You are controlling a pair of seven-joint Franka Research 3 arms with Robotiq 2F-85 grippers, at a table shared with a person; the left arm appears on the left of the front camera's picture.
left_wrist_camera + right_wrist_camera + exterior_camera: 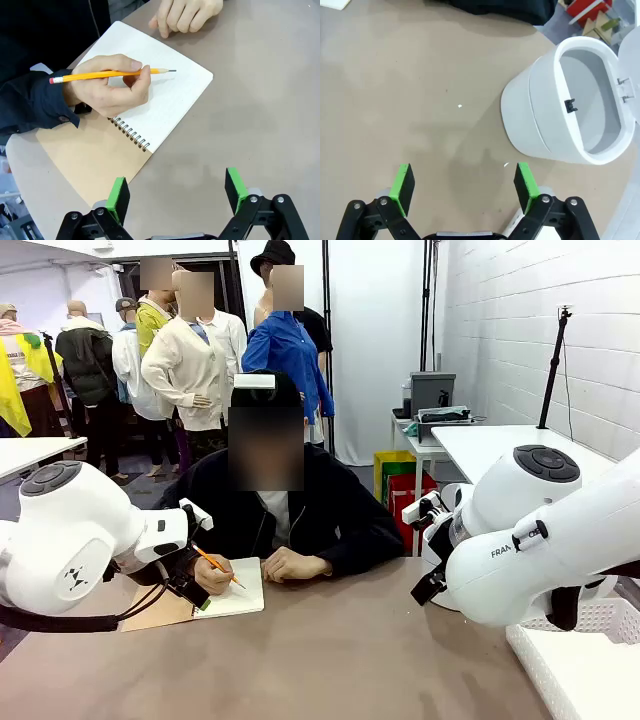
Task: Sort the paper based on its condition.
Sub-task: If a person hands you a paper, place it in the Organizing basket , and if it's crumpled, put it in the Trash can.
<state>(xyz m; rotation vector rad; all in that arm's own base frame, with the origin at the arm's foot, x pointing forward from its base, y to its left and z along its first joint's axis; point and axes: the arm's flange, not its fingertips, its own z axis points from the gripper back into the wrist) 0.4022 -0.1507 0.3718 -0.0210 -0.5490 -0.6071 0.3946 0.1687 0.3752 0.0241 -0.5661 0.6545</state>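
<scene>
Left tool (pixel 177 190) open, empty, above tabletop (pixel 260 100). At 11 o'clock, paper (pixel 172 97): top white page bound in spiral notebook (pixel 90 165), hand (pixel 107 90) with pencil (pixel 110 75) resting on it. Right tool (pixel 465 182) open, empty; white bin (pixel 540 115) at 2 o'clock.

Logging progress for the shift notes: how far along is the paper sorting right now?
Nothing looks sorted yet: what shows inside the white bin is bare. In hand: the person's hand holds a pencil over the open notebook, while the left tool and right tool hang open, holding nothing. Left: all the sorting.
</scene>
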